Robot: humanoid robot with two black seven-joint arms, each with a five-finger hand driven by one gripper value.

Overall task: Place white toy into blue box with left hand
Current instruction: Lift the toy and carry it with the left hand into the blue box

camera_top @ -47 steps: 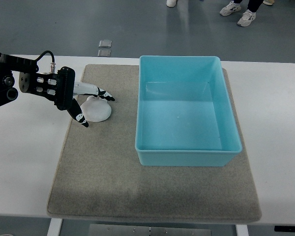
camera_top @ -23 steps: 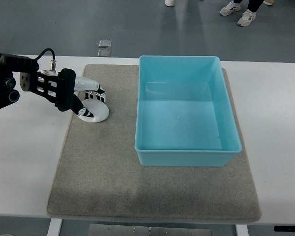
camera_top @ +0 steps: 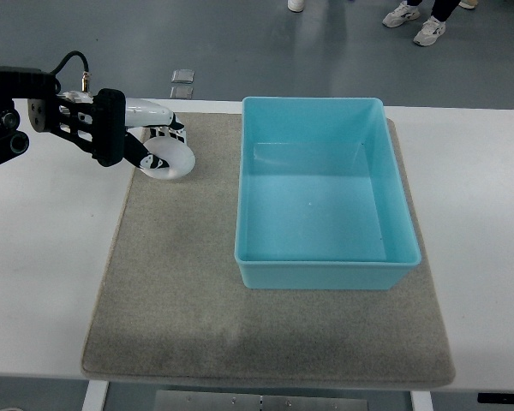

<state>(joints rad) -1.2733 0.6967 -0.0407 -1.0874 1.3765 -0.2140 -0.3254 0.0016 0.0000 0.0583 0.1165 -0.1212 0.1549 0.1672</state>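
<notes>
Bright, even light is falling from overhead, filling the scene without hard glare. The blue box [camera_top: 325,195] is casting only a thin soft shadow along its near side onto the grey mat [camera_top: 197,325], and its floor is showing a pale sheen. The white table [camera_top: 43,282] is reading nearly washed out. Focus is holding sharp throughout, with the table's far edge bowing slightly.

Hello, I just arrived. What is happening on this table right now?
A robot's left hand, coming in from the left side, has its fingers closed around a white toy above the far left part of a grey mat. A blue box sits on the mat to the right of the toy, and nothing can be seen inside it. The toy is not yet in the box. The right arm is not visible.
</notes>
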